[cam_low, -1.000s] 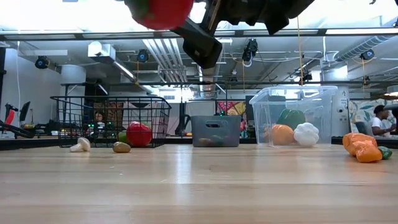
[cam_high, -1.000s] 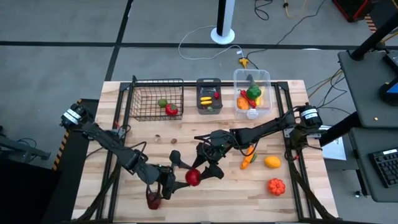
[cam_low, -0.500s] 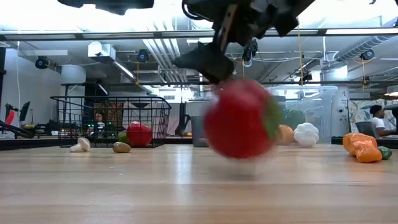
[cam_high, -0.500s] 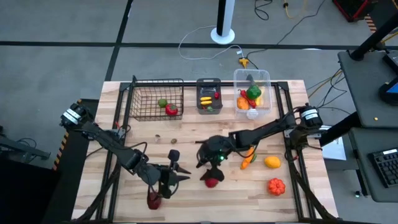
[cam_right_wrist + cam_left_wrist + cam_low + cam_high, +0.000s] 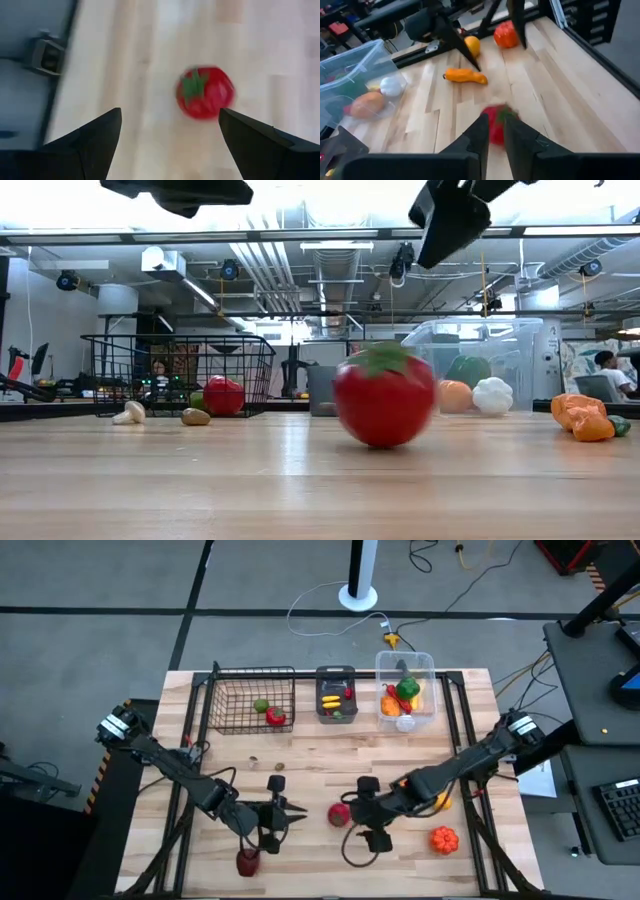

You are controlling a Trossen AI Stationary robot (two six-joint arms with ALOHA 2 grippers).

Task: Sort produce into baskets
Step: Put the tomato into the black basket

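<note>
Right pincer [image 5: 377,825] hangs low over the middle of the pale wooden desk [image 5: 310,765], fingers spread wide and empty; its wrist view looks down between both dark fingers [image 5: 95,140] at a round red toy tomato with a green leafy cap [image 5: 205,92] lying free on the boards. From above, the tomato [image 5: 340,814] lies just beside that pincer, on its left-arm side, touching neither arm; the table-level view shows it resting on the desk, cap up. Left pincer [image 5: 278,812] sits near the tomato's other side, fingers closed together on nothing, the tomato visible just beyond their tips [image 5: 492,131]. Judgement: hollow plastic, light, rigid, smooth and near spherical, so it is likely to roll off if nudged or squirt from a pinch placed off-centre. Best hold looks to be across the widest girth, fingers descending either side with the cap upward; little squeeze needed, not fragile. Farther out on the right side: an orange toy carrot-like piece [image 5: 465,76], a yellow-orange round fruit [image 5: 472,46], a ribbed orange-red pumpkin-like toy [image 5: 444,838]. Along the far edge stand the black wire-mesh basket [image 5: 222,700], the small dark grey plastic bin [image 5: 336,672] and the clear plastic tub [image 5: 428,662], each already holding some produce.
</note>
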